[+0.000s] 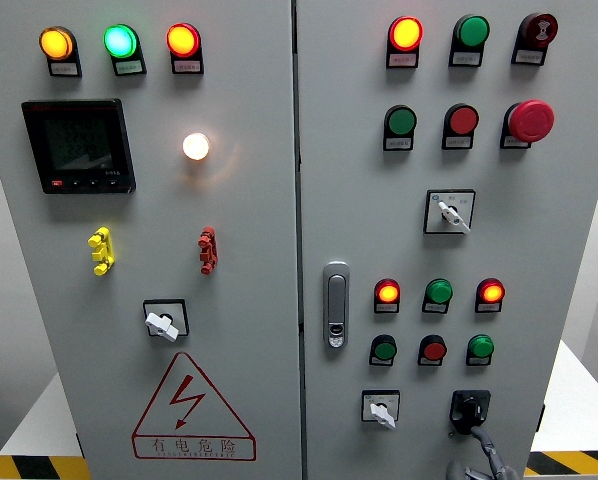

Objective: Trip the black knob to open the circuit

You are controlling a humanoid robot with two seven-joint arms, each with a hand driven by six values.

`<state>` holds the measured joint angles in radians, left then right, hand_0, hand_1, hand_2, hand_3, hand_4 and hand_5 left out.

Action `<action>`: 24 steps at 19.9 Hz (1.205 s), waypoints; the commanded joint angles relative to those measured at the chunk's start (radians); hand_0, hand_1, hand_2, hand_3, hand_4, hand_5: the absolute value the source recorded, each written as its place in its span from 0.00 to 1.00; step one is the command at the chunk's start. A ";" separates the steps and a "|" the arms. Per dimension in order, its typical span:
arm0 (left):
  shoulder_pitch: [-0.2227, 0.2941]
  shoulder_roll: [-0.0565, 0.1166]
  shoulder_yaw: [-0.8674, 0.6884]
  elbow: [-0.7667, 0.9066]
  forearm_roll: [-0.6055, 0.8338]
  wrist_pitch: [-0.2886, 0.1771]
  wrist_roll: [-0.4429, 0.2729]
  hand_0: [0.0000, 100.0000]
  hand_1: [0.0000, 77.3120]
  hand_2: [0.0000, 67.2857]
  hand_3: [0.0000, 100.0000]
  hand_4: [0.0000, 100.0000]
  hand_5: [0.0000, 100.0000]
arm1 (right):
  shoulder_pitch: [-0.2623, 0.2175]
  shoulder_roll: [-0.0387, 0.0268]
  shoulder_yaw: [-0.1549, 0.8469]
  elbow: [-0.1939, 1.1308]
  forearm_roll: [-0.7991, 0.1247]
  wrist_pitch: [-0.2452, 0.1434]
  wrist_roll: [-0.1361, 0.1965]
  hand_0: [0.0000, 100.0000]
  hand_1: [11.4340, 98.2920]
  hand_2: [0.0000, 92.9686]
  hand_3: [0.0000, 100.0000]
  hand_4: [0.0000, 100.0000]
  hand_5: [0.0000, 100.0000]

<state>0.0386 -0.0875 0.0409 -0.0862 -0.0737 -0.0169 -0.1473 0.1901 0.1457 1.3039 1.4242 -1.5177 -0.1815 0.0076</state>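
The right hand (484, 455) reaches up from below the black knob (469, 408), fingertips touching it to turn it; whether they actually grip cannot be told.

We face an industrial elec. room: grey control cabinet (259, 200) w/ indicator lamps (120, 41), high-voltage warning sign (192, 410).

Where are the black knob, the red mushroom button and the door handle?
black knob (469, 408), head view, on its dark body.
red mushroom button (531, 120), head view, on its cap.
door handle (336, 305), head view, mid-grip.
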 commanded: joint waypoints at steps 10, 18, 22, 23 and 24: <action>0.000 0.000 0.001 0.000 0.000 0.000 0.000 0.00 0.05 0.19 0.21 0.07 0.02 | 0.009 -0.0015 0.000 -0.010 0.036 0.002 0.000 0.82 0.46 0.08 0.92 0.97 1.00; 0.000 0.000 0.001 -0.001 0.000 0.000 0.000 0.00 0.05 0.19 0.21 0.07 0.02 | 0.019 -0.0015 -0.002 -0.008 0.053 0.004 -0.005 0.81 0.46 0.08 0.92 0.97 1.00; 0.001 0.000 0.001 0.000 0.000 0.000 0.000 0.00 0.05 0.19 0.21 0.07 0.02 | 0.019 -0.0030 -0.002 -0.008 0.065 0.002 -0.005 0.81 0.45 0.07 0.92 0.97 1.00; 0.000 0.000 -0.001 -0.001 0.000 0.000 0.000 0.00 0.05 0.19 0.21 0.07 0.02 | 0.019 -0.0030 -0.002 -0.008 0.067 0.004 -0.005 0.81 0.45 0.07 0.93 0.97 1.00; 0.000 0.000 0.001 0.000 0.000 0.000 0.000 0.00 0.05 0.19 0.21 0.07 0.02 | 0.019 -0.0030 -0.002 -0.007 0.068 0.004 -0.012 0.81 0.45 0.07 0.93 0.97 1.00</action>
<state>0.0387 -0.0875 0.0409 -0.0869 -0.0737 -0.0169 -0.1473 0.2086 0.1432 1.3024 1.4143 -1.4522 -0.1786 0.0018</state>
